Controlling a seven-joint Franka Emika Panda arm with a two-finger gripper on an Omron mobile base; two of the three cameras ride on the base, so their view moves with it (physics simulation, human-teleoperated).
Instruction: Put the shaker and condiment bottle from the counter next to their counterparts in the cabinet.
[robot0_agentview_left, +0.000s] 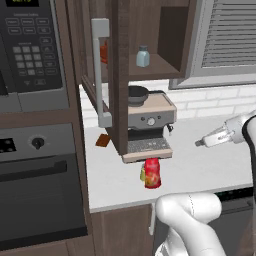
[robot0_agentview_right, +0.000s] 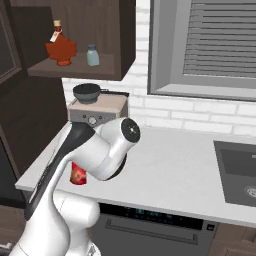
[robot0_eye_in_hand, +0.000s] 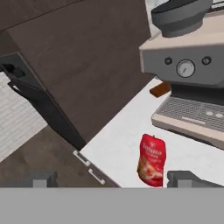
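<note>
Condiment bottle (robot0_agentview_left: 152, 173) is standing on the counter (robot0_agentview_left: 200, 165) just in front of the espresso machine (robot0_agentview_left: 149, 125), with the yellow shaker (robot0_agentview_left: 143, 173) touching its left side; neither is yet sitting in the cabinet (robot0_agentview_right: 90, 35), where the pale shaker (robot0_agentview_left: 143, 56) and thin orange-red bottle (robot0_agentview_right: 61, 47) are waiting on the shelf. Both transfers are remaining. The gripper (robot0_eye_in_hand: 111, 179) is pointing sideways towards the red bottle, jaws spread wide and holding nothing, the arm reaching forward over the counter.
</note>
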